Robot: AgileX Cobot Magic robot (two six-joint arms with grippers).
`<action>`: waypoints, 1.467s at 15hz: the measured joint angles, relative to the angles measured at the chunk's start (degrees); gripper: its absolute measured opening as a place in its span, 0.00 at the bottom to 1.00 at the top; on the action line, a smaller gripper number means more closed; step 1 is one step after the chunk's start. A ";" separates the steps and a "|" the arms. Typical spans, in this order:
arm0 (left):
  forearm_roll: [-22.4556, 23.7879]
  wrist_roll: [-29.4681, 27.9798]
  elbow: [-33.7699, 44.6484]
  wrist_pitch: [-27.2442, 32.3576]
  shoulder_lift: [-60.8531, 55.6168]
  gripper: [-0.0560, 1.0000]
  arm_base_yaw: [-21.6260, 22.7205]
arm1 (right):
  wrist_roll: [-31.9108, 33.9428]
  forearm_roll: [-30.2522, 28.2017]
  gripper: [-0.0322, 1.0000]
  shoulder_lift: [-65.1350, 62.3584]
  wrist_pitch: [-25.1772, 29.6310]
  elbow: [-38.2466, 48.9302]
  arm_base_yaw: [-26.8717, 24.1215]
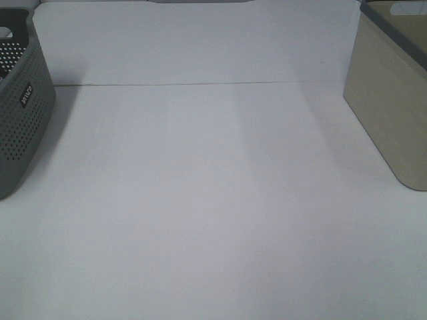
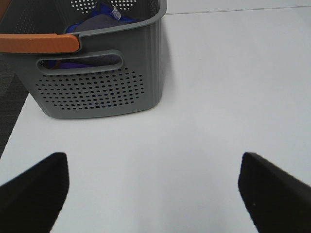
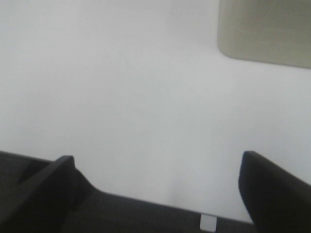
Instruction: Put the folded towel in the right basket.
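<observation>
A beige basket (image 1: 393, 100) stands at the right edge of the white table; its side also shows in the right wrist view (image 3: 265, 31). A grey perforated basket (image 1: 20, 100) stands at the left edge. In the left wrist view this grey basket (image 2: 99, 82) holds blue and grey cloth (image 2: 97, 22); I cannot tell whether it is the folded towel. My left gripper (image 2: 153, 194) is open and empty above the table near the grey basket. My right gripper (image 3: 155, 194) is open and empty near the table's edge. Neither gripper shows in the high view.
The grey basket has an orange handle (image 2: 39, 42) at its rim. A seam line (image 1: 200, 84) runs across the far part of the table. A dark floor (image 3: 121, 213) shows past the table edge in the right wrist view.
</observation>
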 joint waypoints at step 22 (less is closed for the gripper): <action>0.00 0.00 0.00 0.00 0.00 0.89 0.00 | -2.23 0.86 0.88 -9.17 0.17 1.32 -12.55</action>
